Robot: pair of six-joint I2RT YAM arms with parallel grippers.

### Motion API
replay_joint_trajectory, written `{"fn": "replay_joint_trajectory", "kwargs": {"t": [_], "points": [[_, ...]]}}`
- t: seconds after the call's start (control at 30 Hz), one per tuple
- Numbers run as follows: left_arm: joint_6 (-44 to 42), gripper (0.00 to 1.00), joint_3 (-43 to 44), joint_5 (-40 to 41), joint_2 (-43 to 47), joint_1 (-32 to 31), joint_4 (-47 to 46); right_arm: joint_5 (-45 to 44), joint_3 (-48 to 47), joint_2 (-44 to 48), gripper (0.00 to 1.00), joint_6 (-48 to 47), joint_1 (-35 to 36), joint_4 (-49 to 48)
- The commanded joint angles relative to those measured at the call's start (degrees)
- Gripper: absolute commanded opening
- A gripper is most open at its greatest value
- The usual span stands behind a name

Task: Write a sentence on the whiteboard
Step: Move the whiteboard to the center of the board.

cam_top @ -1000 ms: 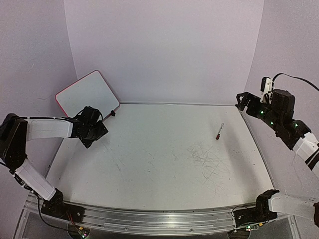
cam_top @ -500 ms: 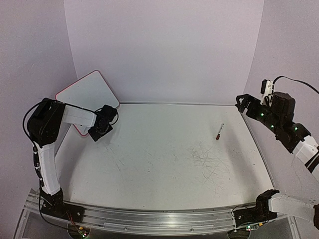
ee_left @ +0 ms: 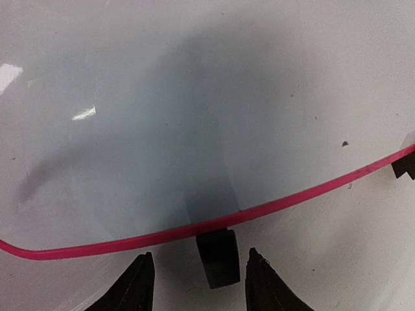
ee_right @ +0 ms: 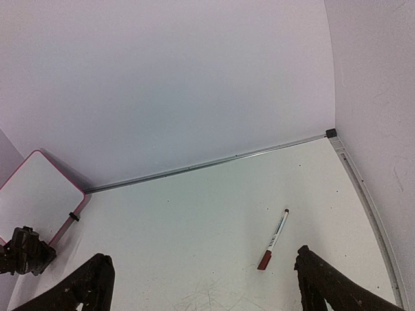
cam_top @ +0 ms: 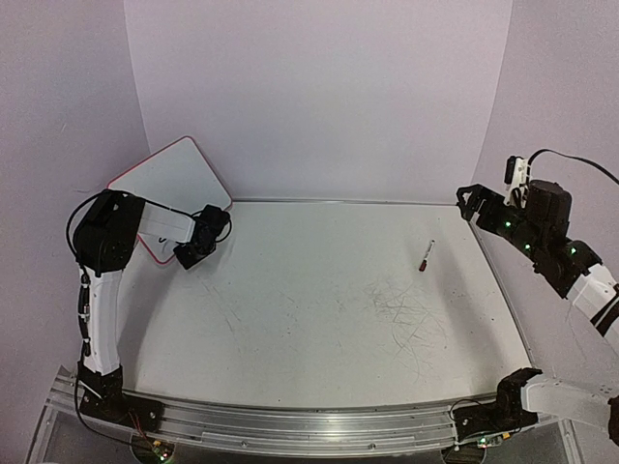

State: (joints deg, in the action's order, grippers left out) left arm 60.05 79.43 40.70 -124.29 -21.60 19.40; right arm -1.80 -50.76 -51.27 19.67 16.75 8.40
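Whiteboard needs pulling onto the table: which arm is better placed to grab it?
Left: its fingers straddle the whiteboard's black clip foot. The right fingers hang open across the table.

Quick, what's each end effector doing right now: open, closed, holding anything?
Left end effector: open, fingers either side of the black clip foot of the whiteboard, not gripping it.
Right end effector: open wide, holding nothing.
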Motion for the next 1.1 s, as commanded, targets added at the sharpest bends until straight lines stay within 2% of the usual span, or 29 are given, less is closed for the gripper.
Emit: {"fn": "replay_joint_trajectory", "kwargs": {"t": [0.0, 0.17, 0.33, 0.6, 0.83, 1.07], "points": [[-1.66, 0.46, 3.34, 3.82, -1.79, 0.84, 1.16, 0.99, 0.14, -0.39, 0.98, 0.71, -0.06, -2.08], [-3.90, 0.37, 3.90, 4.58, -2.17, 1.21, 1.01, 1.30, 0.33, -0.28, 0.98, 1.26, -0.08, -2.08], [-8.78, 0.21, 4.41, 3.83, -2.43, 1.21, 0.57, 1.34, 0.66, 0.37, 0.98, 1.82, -0.07, -2.08], [-13.53, 0.05, -0.43, 0.99, 0.27, 0.40, -3.11, 2.83, 0.49, 0.13, 0.98, 2.61, -0.09, -2.07], [-18.01, 0.00, -7.18, -2.19, 4.67, -2.74, -8.36, 3.38, 0.62, 0.04, 0.98, 3.29, -0.12, -2.08], [-24.92, 0.00, -16.02, -8.09, 10.33, -10.04, -16.41, 2.94, 3.08, -2.57, 0.98, 2.74, -0.07, -2.56]]}}
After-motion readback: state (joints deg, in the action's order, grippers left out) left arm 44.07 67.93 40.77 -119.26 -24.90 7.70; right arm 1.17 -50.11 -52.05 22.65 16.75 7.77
